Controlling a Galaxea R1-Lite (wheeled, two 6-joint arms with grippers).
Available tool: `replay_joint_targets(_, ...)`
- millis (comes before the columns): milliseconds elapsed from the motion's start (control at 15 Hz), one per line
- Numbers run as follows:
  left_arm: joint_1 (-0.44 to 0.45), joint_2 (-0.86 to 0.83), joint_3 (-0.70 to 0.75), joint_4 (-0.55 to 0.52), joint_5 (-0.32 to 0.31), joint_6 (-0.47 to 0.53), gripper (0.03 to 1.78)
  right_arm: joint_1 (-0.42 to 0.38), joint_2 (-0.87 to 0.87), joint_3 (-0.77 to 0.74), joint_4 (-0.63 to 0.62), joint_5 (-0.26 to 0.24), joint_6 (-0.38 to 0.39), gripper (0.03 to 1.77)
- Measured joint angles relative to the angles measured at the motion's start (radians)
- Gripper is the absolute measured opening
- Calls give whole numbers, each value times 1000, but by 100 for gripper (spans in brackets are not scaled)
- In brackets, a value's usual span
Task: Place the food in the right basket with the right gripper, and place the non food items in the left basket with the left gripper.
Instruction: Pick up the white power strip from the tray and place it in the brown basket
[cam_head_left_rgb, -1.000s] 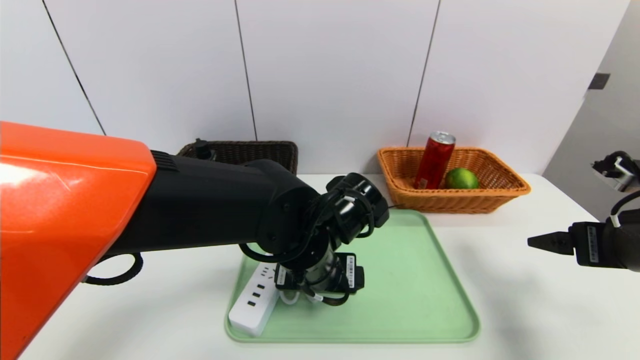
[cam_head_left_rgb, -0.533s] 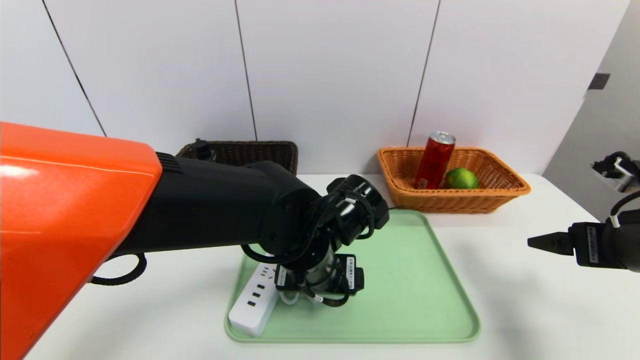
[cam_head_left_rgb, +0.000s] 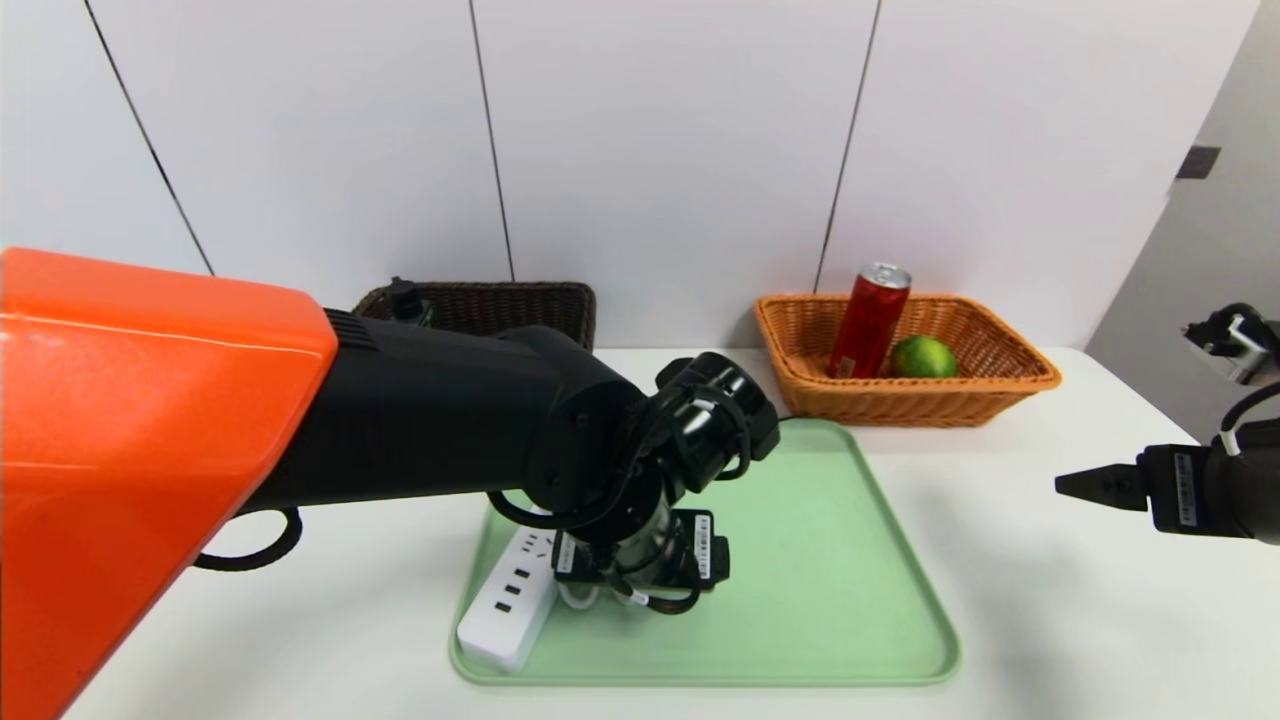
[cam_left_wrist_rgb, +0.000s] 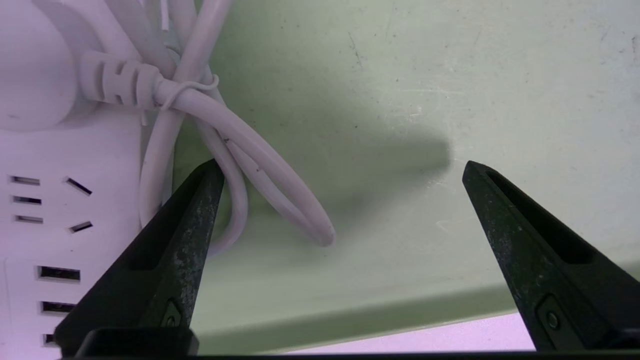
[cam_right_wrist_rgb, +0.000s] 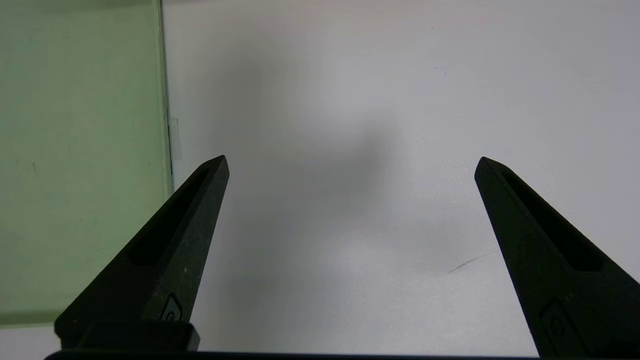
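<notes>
Jaws wide on my left gripper (cam_left_wrist_rgb: 340, 167), only a loop of white cord between them. It hangs low over the tray (cam_head_left_rgb: 850, 600), pointed steeply down. Off one fingertip lies the bundled white cord (cam_left_wrist_rgb: 260, 175); its loop crosses just in front of that tip and I cannot tell whether they touch. The other fingertip stands over bare green tray.

Compared with a second ago, almost nothing has changed here. The gripper sits where it did and the jaws are as wide as before; only the upper arm shell has crept a little in the head view. I read that as a pause right before the grab, so the strip's pick is not yet made.

Beyond the cord lies the power strip (cam_head_left_rgb: 505, 605), flat in the tray's near left corner. Its long axis runs from that near corner away from me, leaning slightly rightward, with the cord end at the far end under my wrist. The sockets face up.

Further out, the brown basket (cam_head_left_rgb: 500, 305) waits behind the arm, against the wall. The orange basket (cam_head_left_rgb: 910, 395) already holds a red can (cam_head_left_rgb: 868, 320) and a lime (cam_head_left_rgb: 922, 357), so food looks finished.

My right gripper (cam_right_wrist_rgb: 350, 165) is parked well off to the right over bare table (cam_head_left_rgb: 1050, 620), jaws spread and empty.
</notes>
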Motion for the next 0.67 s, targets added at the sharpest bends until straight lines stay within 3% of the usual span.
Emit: replay_joint_targets(667,0,7,-1,-1,0,-2,169,-4,2,-2,0,1,-3,170)
